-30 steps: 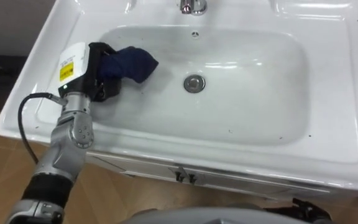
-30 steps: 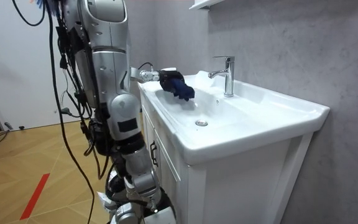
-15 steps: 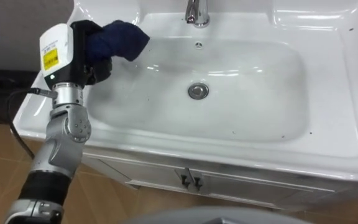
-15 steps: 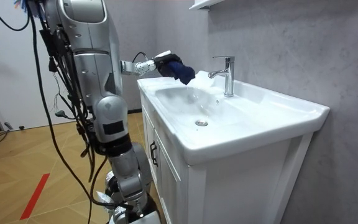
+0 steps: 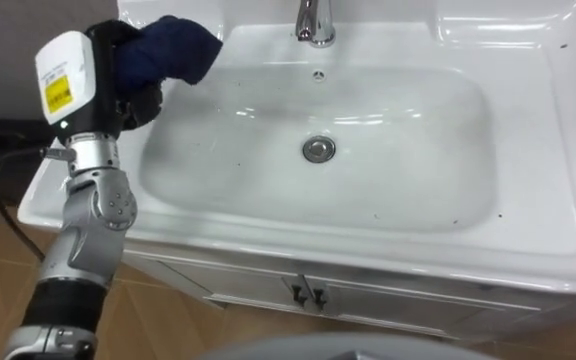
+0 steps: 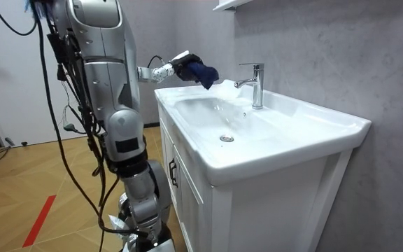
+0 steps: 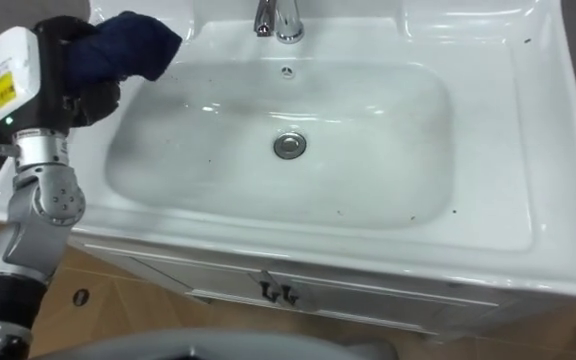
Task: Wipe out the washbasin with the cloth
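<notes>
Left hand (image 5: 118, 75) sits in the upper left of the frame, fingers curled tight round a dark blue cloth (image 5: 173, 48) that bunches out toward the frame's centre. The cloth is over the upper-left corner of the white basin (image 5: 528, 235). In the room view the wad hangs at about rim height, and I can't tell whether its tip touches the porcelain. The faucet (image 5: 313, 20) is at top centre, close to the right of the cloth, and the drain (image 5: 317, 149) is mid-bowl, well apart from the hand. A few dark specks (image 5: 373, 212) lie on the bowl's lower right slope, with the cabinet (image 5: 305, 293) below at bottom centre. To do the step well, lower the wad until it presses flat on the bowl wall, not just the rim. Hold the grip so the cloth doesn't slip out, then sweep in overlapping passes from upper left toward the drain and on to the specks. Stay clear of the faucet.
</notes>
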Motion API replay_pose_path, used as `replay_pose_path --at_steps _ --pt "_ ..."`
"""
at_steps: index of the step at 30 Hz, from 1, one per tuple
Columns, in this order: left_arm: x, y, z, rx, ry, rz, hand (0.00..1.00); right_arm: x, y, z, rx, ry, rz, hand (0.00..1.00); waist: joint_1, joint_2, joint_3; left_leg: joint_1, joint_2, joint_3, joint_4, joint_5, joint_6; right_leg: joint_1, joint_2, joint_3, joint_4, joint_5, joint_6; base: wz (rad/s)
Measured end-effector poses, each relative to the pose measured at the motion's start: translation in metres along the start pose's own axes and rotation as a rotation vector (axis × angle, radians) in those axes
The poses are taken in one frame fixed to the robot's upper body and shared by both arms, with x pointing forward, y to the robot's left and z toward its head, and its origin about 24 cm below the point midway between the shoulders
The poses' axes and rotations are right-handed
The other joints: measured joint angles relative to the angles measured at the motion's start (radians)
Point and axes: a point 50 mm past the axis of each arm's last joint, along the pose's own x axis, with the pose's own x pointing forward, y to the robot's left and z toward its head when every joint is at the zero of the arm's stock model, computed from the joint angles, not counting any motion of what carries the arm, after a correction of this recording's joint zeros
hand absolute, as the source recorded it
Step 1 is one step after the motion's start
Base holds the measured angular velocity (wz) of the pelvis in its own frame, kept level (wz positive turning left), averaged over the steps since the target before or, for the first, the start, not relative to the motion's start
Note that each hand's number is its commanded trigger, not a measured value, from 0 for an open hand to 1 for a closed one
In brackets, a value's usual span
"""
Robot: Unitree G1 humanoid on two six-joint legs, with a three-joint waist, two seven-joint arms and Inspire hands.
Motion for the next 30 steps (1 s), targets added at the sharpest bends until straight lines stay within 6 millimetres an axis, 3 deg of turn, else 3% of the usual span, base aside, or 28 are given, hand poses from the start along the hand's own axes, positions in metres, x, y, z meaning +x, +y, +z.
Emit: replay_pose_path --at_steps 7,16,26,27,28,29,30 --pt "-0.003 0.011 -0.024 0.106 0.049 -0.003 1.0 0.0 -0.001 -0.003 -0.008 0.019 -0.003 0.0 0.0 0.005 0.0083 0.005 -0.003 0.0 -0.008 0.0 0.0 0.01 0.0 -0.001 -0.008 0.0 0.001 0.0" --pt "-0.033 -0.004 -0.065 0.222 0.253 -0.171 1.0 -0.001 -0.003 0.001 0.003 0.019 0.025 0.0 0.0 0.013 0.0025 0.022 -0.004 -0.007 -0.032 0.0 0.0 0.018 0.003 0.003 -0.015 0.001 0.001 -0.02" --pt "-0.035 -0.005 -0.069 0.238 0.278 -0.214 1.0 -0.001 -0.005 0.006 0.024 -0.005 0.014 0.0 0.003 0.019 0.0 0.023 -0.004 -0.012 -0.031 0.0 0.0 0.02 0.001 -0.002 -0.015 0.002 0.003 0.01" --pt "-0.036 -0.005 -0.069 0.242 0.282 -0.215 0.68 -0.001 -0.005 0.006 0.03 -0.005 0.007 0.0 0.003 0.02 -0.0004 0.023 -0.005 -0.012 -0.03 0.0 0.0 0.02 0.002 0.0 -0.016 0.002 0.003 0.0" --pt "-0.036 -0.005 -0.07 0.248 0.289 -0.217 0.18 -0.001 -0.006 0.006 0.036 -0.003 0.001 0.0 0.003 0.022 -0.0006 0.023 -0.005 -0.012 -0.028 0.0 0.0 0.019 0.002 0.001 -0.018 0.002 0.003 0.0" --pt "-0.037 -0.004 -0.071 0.251 0.293 -0.218 0.0 -0.001 -0.006 0.005 0.038 0.0 -0.002 0.0 0.003 0.022 -0.0005 0.023 -0.005 -0.012 -0.026 0.0 0.0 0.019 0.001 0.001 -0.018 0.002 0.003 0.0" --pt "-0.038 -0.004 -0.071 0.257 0.294 -0.22 0.0 -0.001 -0.006 0.005 0.04 0.007 -0.007 0.0 0.003 0.023 -0.0007 0.022 -0.005 -0.012 -0.022 0.0 0.0 0.02 0.001 0.001 -0.018 0.002 0.003 0.0"
